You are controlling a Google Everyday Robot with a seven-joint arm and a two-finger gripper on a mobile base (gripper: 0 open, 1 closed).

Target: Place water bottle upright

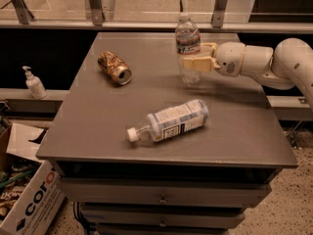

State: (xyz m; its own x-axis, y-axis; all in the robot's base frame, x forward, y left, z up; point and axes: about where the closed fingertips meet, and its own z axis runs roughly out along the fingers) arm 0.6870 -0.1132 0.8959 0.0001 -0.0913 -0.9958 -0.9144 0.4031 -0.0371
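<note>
Clear ribbed plastic with a white cap, the water bottle (188, 39) stands upright toward the far right of the grey table (234, 131), its base at or just above the surface; I cannot tell whether it touches. The gripper (190, 61) reaches in from the right, its tan jaws closed around the bottle's middle, just below the label band. A grip this low on the body keeps the bottle vertical and steady while its base settles.

The larger labelled bottle (171, 121) lies on its side nearer the front edge, well apart. The crushed gold can (114, 68) lies to the left, also well apart. Neither crowds the spot under the bottle, so in my judgement nothing obstructs release. A white pump dispenser (34, 83) and a cardboard box (29, 204) sit off the table, left.
</note>
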